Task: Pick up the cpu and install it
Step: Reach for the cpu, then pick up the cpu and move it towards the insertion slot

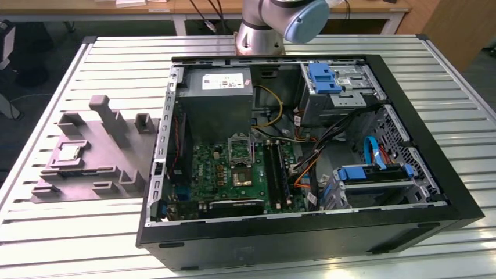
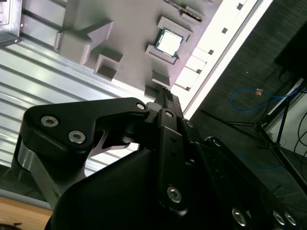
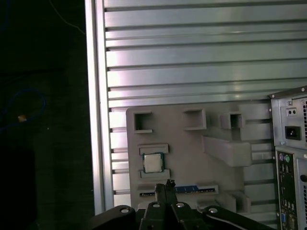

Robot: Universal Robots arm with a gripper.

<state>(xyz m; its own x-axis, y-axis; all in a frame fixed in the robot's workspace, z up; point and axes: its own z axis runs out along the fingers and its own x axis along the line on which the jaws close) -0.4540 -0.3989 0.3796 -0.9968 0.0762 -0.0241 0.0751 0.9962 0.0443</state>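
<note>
The cpu [image 3: 152,163] is seated flat in 1 pocket of the grey tray [image 3: 192,143], by the tray edge farthest from the PC case [image 1: 310,241]. The gripper [image 3: 168,184] is held clear over the tray w/ jaws pressed together, nothing gripped; the cpu lies just ahead of the tips.

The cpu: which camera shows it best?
The second wrist view: the cpu looks largest and unobstructed in its grey holder. The first wrist view shows it smaller; it is smaller still at the exterior view's left.
</note>
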